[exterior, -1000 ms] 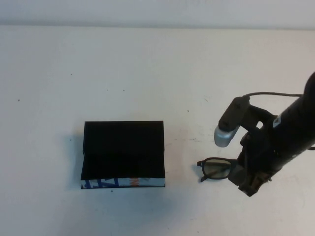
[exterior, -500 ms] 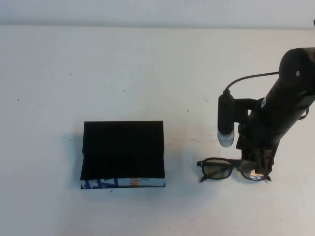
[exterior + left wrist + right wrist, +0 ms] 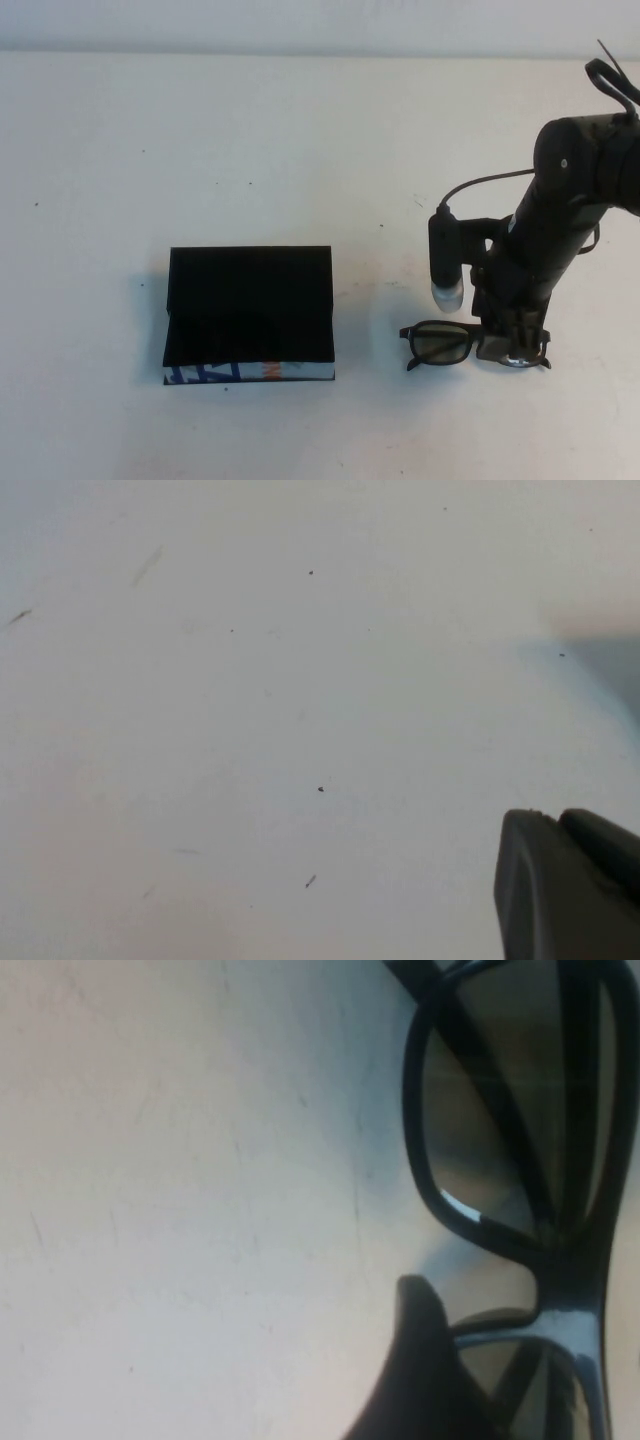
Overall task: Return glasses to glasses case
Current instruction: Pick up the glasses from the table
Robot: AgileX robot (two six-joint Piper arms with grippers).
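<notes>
The glasses [image 3: 440, 342] lie on the white table right of the glasses case [image 3: 250, 310], which lies open with its lid flap folded back and its black inside empty. My right gripper [image 3: 514, 350] points straight down onto the glasses' right lens and hides it. It is open. In the right wrist view one finger [image 3: 420, 1370] stands beside the dark frame [image 3: 570, 1280], close to the bridge; the other finger is out of view. My left gripper [image 3: 562, 822] is shut and empty over bare table; it does not show in the high view.
The white table [image 3: 300, 150] stretches bare behind and left of the case. A silver-tipped wrist camera [image 3: 446, 270] hangs on the right arm just behind the glasses. The table's far edge meets a pale wall.
My right arm has swung upright and moved lower and toward the table's far edge, bringing the gripper straight down on the right lens. The glasses and the case have not moved.
</notes>
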